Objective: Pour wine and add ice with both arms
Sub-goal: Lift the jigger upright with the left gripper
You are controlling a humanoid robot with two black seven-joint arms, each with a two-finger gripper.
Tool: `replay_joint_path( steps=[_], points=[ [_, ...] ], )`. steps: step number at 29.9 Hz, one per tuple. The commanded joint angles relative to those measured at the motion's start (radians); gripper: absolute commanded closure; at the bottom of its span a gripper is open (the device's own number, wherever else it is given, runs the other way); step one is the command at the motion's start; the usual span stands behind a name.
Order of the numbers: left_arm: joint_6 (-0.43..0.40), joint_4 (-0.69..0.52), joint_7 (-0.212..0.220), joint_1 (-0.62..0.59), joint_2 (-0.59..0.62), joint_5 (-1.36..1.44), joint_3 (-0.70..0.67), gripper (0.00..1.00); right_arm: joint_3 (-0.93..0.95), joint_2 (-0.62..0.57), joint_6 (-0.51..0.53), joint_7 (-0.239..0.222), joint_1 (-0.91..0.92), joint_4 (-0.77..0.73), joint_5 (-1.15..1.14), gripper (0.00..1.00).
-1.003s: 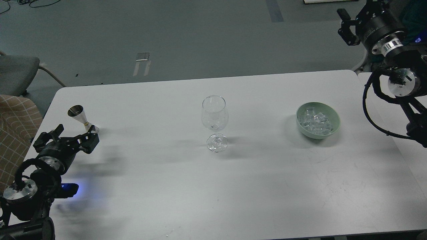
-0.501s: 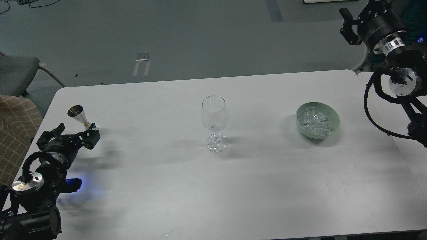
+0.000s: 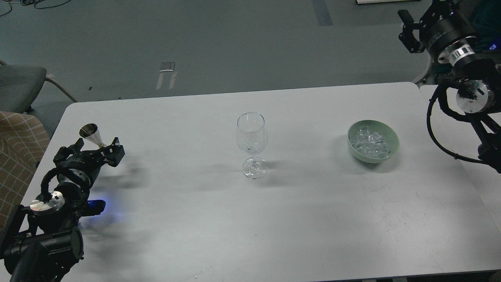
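A silver double-cone jigger [image 3: 91, 135] stands at the table's far left; I cannot see any wine in it. My left gripper [image 3: 95, 151] is open, its two black fingers spread on either side of the jigger's lower cone, which they partly hide. An empty clear wine glass [image 3: 252, 135] stands upright mid-table. A green bowl [image 3: 392, 147] at the right holds the ice [image 3: 370, 143], a heap of clear cubes. My right gripper [image 3: 408, 30] is open and empty, high beyond the table's far right corner, well above and behind the bowl.
The white table [image 3: 250, 219] has a second white table [image 3: 462, 133] butted against its right edge. A grey chair [image 3: 19, 84] and a checked cushion [image 3: 15, 149] are off the left edge. The floor lies beyond the far edge.
My left arm has moved forward and right, bringing its open fingers up around the jigger's base. My right gripper held still. Glass and bowl have not moved.
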Motion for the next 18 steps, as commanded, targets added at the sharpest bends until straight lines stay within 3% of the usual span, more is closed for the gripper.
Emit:
replay_joint_path(
  steps=[1,18],
  points=[
    [-0.012,0.042,-0.014,-0.019,-0.002,0.000,0.015,0.01,0.000,0.000,0.000,0.000,0.000,0.000,0.000,0.00],
    [-0.082,0.241,-0.036,-0.112,0.032,-0.001,0.015,0.01,0.000,-0.003,-0.011,-0.001,0.000,0.002,0.000,0.00]
  ],
)
